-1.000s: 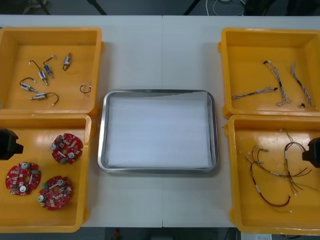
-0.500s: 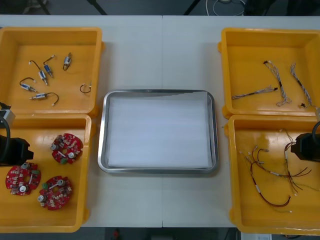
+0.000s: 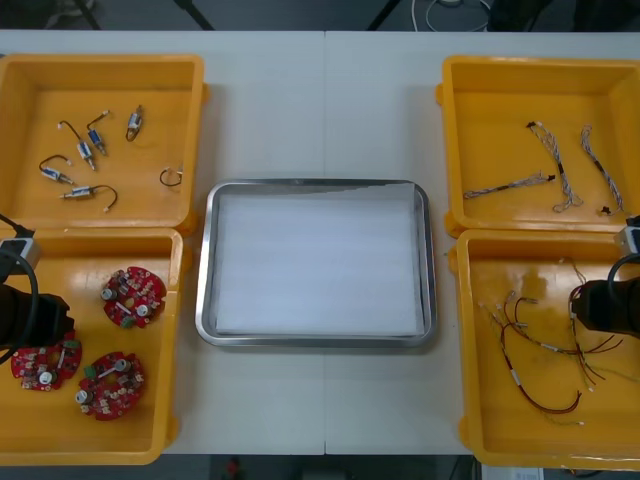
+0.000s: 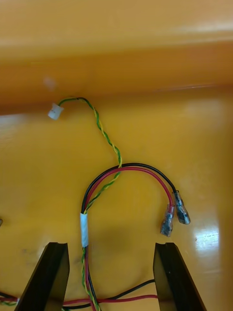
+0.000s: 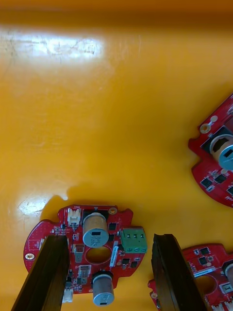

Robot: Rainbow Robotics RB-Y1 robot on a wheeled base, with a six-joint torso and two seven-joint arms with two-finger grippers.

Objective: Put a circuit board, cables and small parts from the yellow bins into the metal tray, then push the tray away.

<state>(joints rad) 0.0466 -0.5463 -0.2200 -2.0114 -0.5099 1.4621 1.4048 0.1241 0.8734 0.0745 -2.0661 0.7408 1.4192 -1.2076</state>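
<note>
Light table (image 3: 280, 110), centre seam; dark floor (image 3: 300, 12) beyond. Left gripper (image 5: 109, 238) spread wide above circuit board (image 5: 124, 260) in near-left bin (image 3: 90, 245); right gripper (image 4: 109, 245) likewise spread above cables (image 4: 128, 168), near-right bin (image 3: 540, 245).

Four yellow bins (image 3: 100, 80); one metal tray (image 3: 204, 262); three red circuit boards (image 3: 133, 296); three blue-and-white cables (image 3: 510, 185); about six small metal parts (image 3: 88, 192)

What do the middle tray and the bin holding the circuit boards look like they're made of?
The metal tray looks like polished steel or aluminium: shiny, mirror-like rim; its inside is white, perhaps a liner. The yellow bin, under the open left gripper, looks like glossy moulded plastic: even colour, soft glare, fine scuffs. The right gripper hangs open over the red and yellow cables.
</note>
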